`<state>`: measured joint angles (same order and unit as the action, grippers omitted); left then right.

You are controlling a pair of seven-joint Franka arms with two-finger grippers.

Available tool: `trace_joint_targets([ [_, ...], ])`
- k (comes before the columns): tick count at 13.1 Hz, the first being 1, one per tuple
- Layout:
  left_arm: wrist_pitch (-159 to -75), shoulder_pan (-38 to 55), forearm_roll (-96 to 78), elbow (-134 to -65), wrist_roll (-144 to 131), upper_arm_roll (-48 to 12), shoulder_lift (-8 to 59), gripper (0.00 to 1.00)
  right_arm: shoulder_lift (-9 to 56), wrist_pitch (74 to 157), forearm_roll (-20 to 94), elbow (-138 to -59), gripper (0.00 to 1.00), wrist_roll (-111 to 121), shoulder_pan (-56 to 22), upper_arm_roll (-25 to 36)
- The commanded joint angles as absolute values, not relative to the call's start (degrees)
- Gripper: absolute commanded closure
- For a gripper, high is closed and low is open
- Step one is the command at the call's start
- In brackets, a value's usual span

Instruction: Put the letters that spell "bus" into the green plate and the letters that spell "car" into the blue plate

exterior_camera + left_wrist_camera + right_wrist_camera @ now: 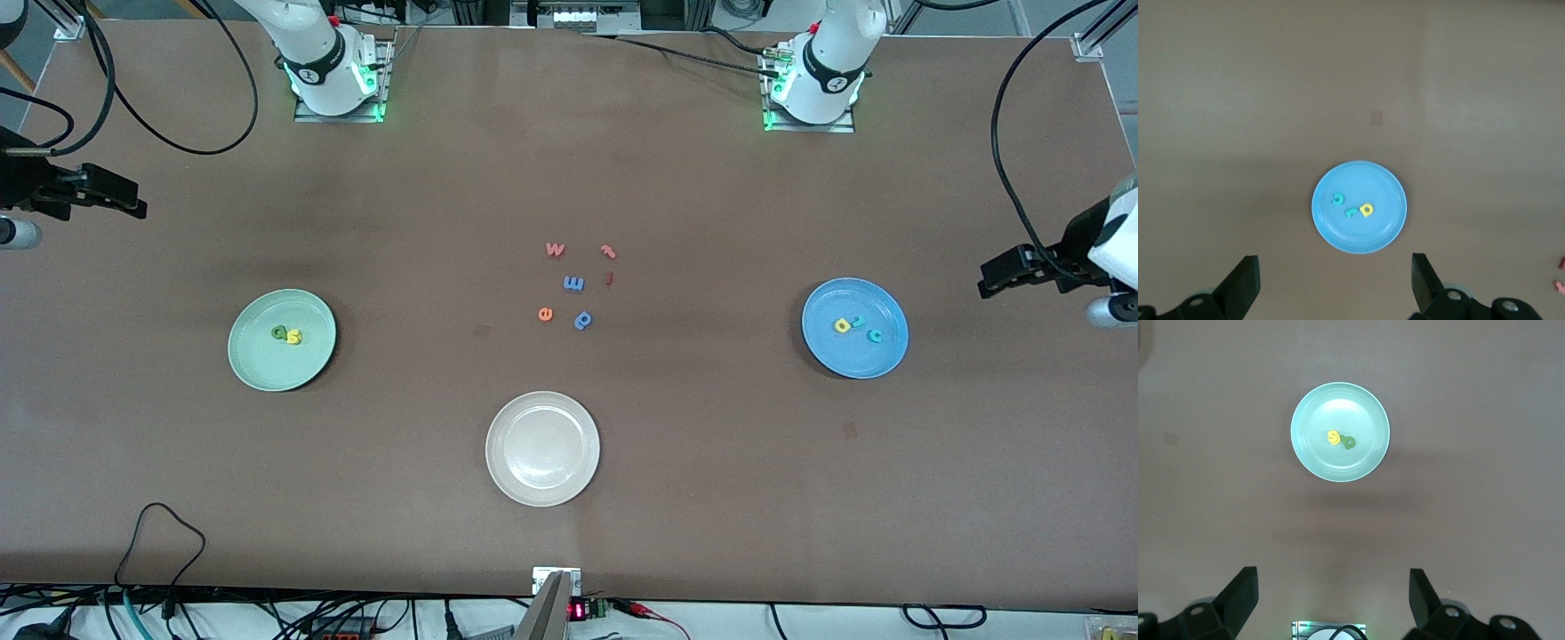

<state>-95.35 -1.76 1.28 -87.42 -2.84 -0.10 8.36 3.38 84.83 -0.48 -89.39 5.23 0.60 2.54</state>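
Three plates sit on my table [267, 498]. Green plate [253, 364] is toward my right arm's end, holding the dark green b [279, 332] and the yellow s [294, 337], touching each other near its centre; the s lies at about 4 o'clock from the b. Yellow u I can't make out, maybe tucked under those two. Blue plate [880, 360] is toward my left arm's end with the yellow a [842, 325], the teal r [858, 322] and the teal c [875, 335] in a short row across its middle. Off-white plate [511, 476] is bare, nearest the front camera, at 6 o'clock from the leftover cluster at mid-table: salmon w [555, 249], salmon-red r-like letter [608, 252], blue m [573, 284], red i [609, 278], orange e [545, 313], blue p [583, 319].

My left gripper [987, 283] moves up over the table's edge past the blue plate, jaws spread wide, grasping nothing. My right gripper [133, 203] waits over the edge past the green plate, jaws likewise spread, grasping nothing.
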Motion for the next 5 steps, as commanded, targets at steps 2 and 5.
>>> trace_joint_targets([
  [2, -96.0, -1.5, 0.0, -94.9, -1.4, -0.1, 3.0, 0.00, 3.7, 83.8, -0.7, -88.2, 0.00, 4.7, 1.0, 2.5],
  [5, -96.1, -1.6, 0.4, -95.0, -1.4, -0.1, 3.1, 0.00, 3.8, 83.8, -0.7, -88.2, 0.00, 4.6, 1.0, 2.5],
])
